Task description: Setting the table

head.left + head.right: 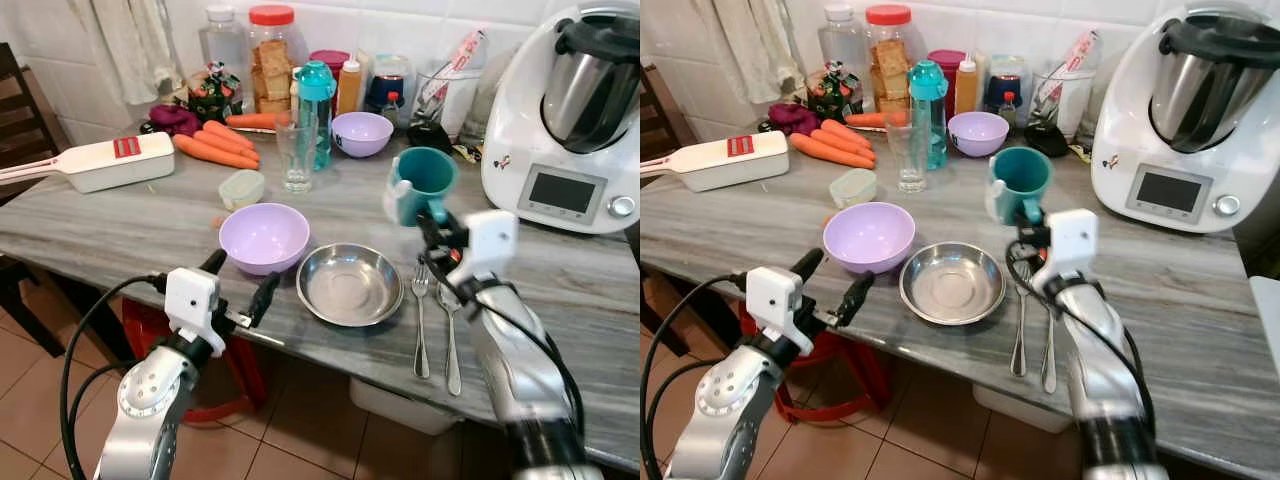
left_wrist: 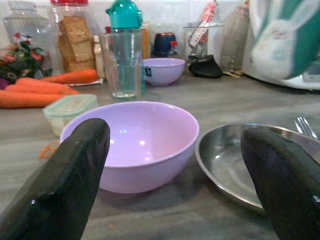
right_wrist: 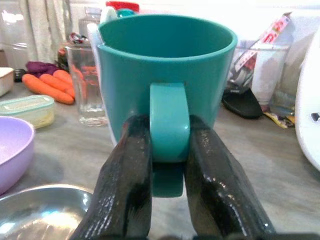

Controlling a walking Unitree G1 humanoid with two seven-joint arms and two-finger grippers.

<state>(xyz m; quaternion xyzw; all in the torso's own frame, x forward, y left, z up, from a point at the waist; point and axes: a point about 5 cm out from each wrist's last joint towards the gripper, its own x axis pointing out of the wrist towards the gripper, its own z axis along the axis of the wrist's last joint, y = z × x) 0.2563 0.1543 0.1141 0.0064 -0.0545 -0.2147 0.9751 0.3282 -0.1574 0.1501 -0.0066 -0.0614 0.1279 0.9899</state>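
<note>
Up above the grey wood-grain bench (image 1: 120,225), the right hand (image 3: 167,150) pinches the teal plastic mug (image 1: 424,182) by its handle; the left hand (image 1: 240,281) gapes empty beside the lilac plastic bowl (image 1: 264,237).

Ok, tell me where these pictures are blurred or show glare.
Left eye view: teal mug in the right gripper is smeared. Left wrist view: the left gripper's fingers loom soft, the teal mug is blurred. Right wrist view: steel dish glares.
</note>
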